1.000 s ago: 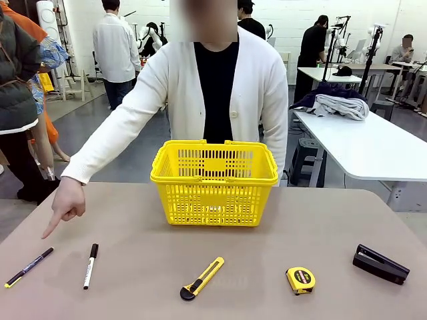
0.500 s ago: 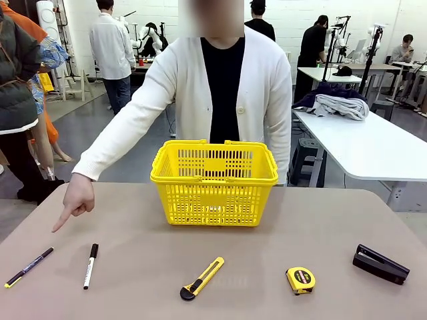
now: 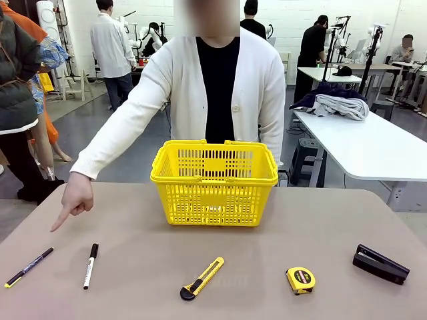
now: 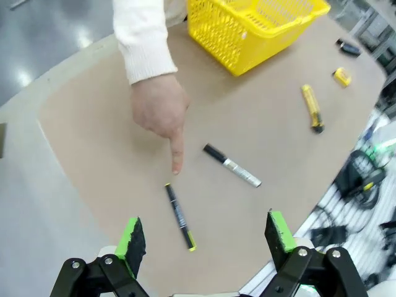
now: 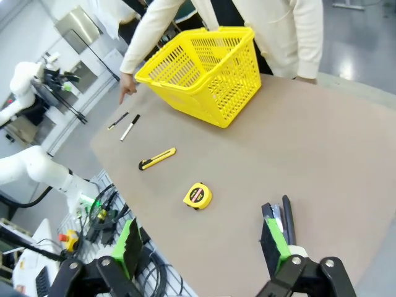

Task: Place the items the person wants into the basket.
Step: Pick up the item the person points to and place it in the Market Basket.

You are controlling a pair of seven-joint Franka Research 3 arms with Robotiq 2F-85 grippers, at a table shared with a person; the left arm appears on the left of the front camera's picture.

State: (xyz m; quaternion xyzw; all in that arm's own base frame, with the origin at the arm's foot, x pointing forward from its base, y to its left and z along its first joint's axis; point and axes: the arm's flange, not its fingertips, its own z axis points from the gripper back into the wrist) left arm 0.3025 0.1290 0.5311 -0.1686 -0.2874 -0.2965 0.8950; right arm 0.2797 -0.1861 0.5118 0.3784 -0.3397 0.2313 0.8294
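Observation:
The person stands behind the yellow basket (image 3: 213,183) and points a hand (image 3: 73,200) down at the table's left end. In the left wrist view the fingertip (image 4: 177,167) hovers just above the thin dark pen (image 4: 179,216), which lies at the far left of the table (image 3: 28,267). The yellow-and-black utility knife (image 3: 201,278) and the tape measure (image 3: 300,280) lie near the front edge. My left gripper (image 4: 205,238) hangs open high above the pen. My right gripper (image 5: 201,247) is open well above table height.
A white marker with a black cap (image 3: 90,265) lies just right of the pen. A black stapler (image 3: 380,263) sits at the front right, well below and ahead of my right gripper's finger (image 5: 272,244). Other tables and people stand farther back.
The person's pointing hand has shifted slightly right and back from the pen. Both grippers stay open and the items on the table have not moved.

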